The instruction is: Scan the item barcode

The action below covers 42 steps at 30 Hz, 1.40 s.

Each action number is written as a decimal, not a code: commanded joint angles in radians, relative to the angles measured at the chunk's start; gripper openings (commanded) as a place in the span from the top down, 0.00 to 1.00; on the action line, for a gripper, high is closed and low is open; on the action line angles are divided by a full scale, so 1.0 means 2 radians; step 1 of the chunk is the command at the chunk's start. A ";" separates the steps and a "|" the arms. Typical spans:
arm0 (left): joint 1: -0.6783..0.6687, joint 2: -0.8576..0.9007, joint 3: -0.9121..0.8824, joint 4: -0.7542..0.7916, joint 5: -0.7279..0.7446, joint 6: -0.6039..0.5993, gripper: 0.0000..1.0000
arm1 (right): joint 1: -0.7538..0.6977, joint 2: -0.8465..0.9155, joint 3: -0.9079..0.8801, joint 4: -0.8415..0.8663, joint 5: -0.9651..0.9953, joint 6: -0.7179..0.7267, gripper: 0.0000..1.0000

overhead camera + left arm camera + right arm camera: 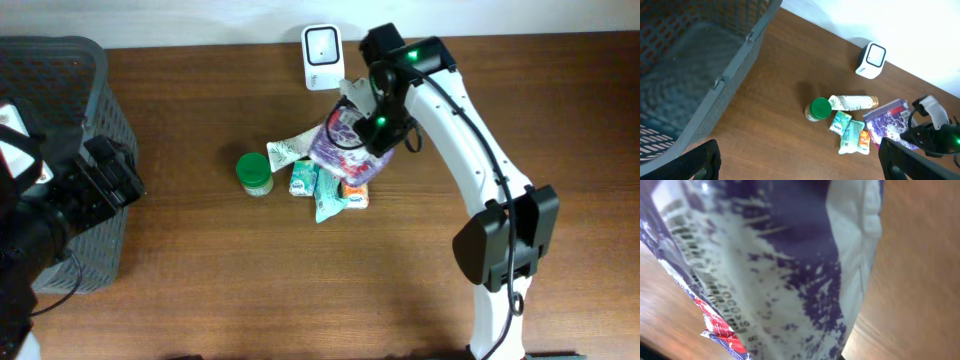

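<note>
Two arms work at a wooden table. The right pincer (358, 128) is clenched on a purple pouch (335, 145), which hangs from its jaws just above a small pile of packets (325, 190). The left pincer (110, 178) is released, wide and empty, well apart from the pouch, with a grey basket (60, 70) beside it.

The pick-up looks done and presenting the pouch is the step in hand. A white scanner (321, 44) stands near the right pincer, just beyond it toward the wall. The next move likely calls for setting the pouch down on the table beside the pile.

Close up, the pouch is glossy, crinkled purple and white, with small print along one edge. A barcode can be made out.
</note>
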 commanded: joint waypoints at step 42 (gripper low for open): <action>0.003 -0.001 -0.001 0.000 0.004 -0.005 0.01 | -0.260 -0.014 -0.332 0.303 -0.418 0.217 0.96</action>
